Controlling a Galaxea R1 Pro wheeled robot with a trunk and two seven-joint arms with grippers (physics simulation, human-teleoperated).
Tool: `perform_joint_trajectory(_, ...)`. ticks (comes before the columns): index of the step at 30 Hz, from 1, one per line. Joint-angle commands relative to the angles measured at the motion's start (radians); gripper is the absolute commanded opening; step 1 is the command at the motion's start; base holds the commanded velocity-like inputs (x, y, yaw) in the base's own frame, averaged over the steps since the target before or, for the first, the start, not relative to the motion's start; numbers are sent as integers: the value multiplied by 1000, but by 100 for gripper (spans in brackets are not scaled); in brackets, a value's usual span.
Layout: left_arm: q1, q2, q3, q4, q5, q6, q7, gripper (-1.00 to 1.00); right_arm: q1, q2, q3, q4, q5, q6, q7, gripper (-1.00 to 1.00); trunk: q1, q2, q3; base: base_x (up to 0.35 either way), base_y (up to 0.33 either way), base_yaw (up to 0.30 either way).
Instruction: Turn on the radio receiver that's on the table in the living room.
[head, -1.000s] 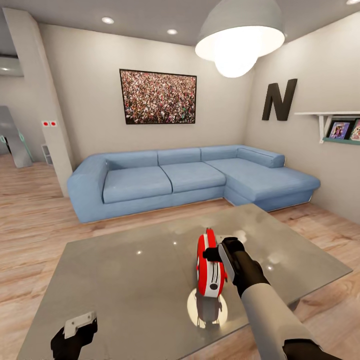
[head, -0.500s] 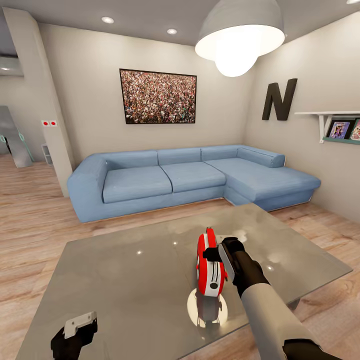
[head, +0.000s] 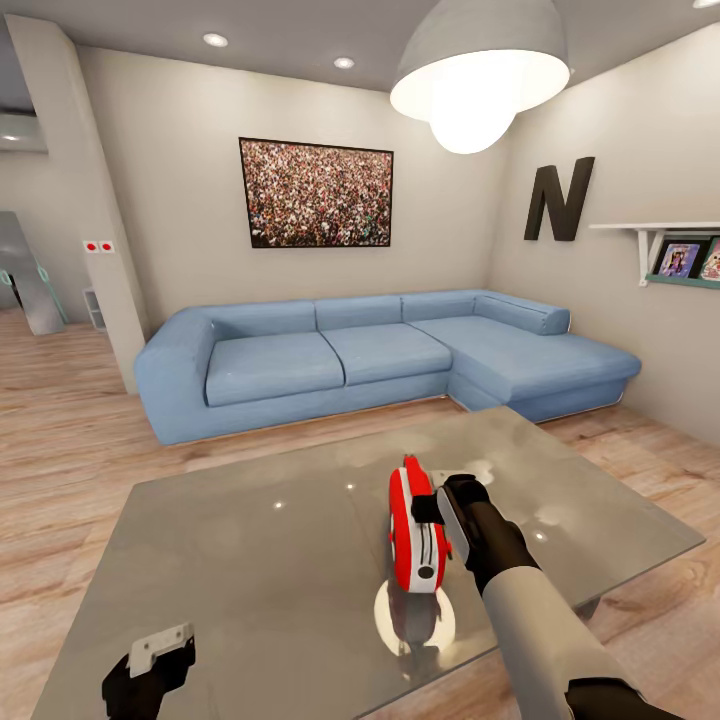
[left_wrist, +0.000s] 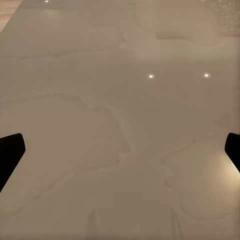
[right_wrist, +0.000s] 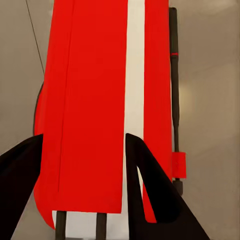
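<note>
The red and white radio receiver (head: 414, 540) stands on its thin edge on the glossy grey table (head: 250, 540), right of the middle, with its reflection beneath it. My right gripper (head: 428, 508) rests against the radio's upper right side. In the right wrist view the radio's edge (right_wrist: 95, 90) runs red, white, red, with a thin dark rod along one side. The right gripper (right_wrist: 84, 137) has its dark fingers (right_wrist: 150, 195) partly apart, lying over that edge, which is wider than the gap. My left gripper (head: 150, 662) hovers open over the table's near left corner, and the left gripper (left_wrist: 124, 142) faces bare tabletop (left_wrist: 120, 75).
A blue corner sofa (head: 380, 360) stands behind the table on the light wood floor (head: 70, 470). A white pendant lamp (head: 475, 80) hangs overhead. A black letter N (head: 560, 198) and a shelf with pictures (head: 680, 255) are on the right wall.
The radio has shifted slightly to the left under the right gripper's touch. The left arm has stayed still.
</note>
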Motion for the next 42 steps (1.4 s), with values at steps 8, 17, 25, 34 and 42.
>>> perform_joint_trajectory(8, 0, -4, -1, 0, -1, 0, 0, 100, 0, 0, 1, 0, -1, 0, 0, -100, 0, 0, 0, 0, 0, 0)
perform_joint_trajectory(17, 0, -1, -5, 0, -2, 5, -1, 100, 0, 0, 1, 0, -2, 0, 0, -100, 0, 0, 0, 0, 0, 0)
perform_joint_trajectory(25, 0, 3, -5, 0, -3, 5, 0, 100, 0, 0, 1, 0, -2, 0, 0, -100, -15, 28, 13, 0, 0, 0)
perform_joint_trajectory(34, 0, 4, -3, 0, -3, 6, -2, 100, 0, 0, 1, 0, -5, 0, 0, -100, -50, 91, 41, 0, 0, 0)
perform_joint_trajectory(42, 0, 5, -2, 0, -4, 6, -3, 100, 0, 0, 1, 0, -5, -1, 0, -100, -80, 147, 66, 0, 0, 0)
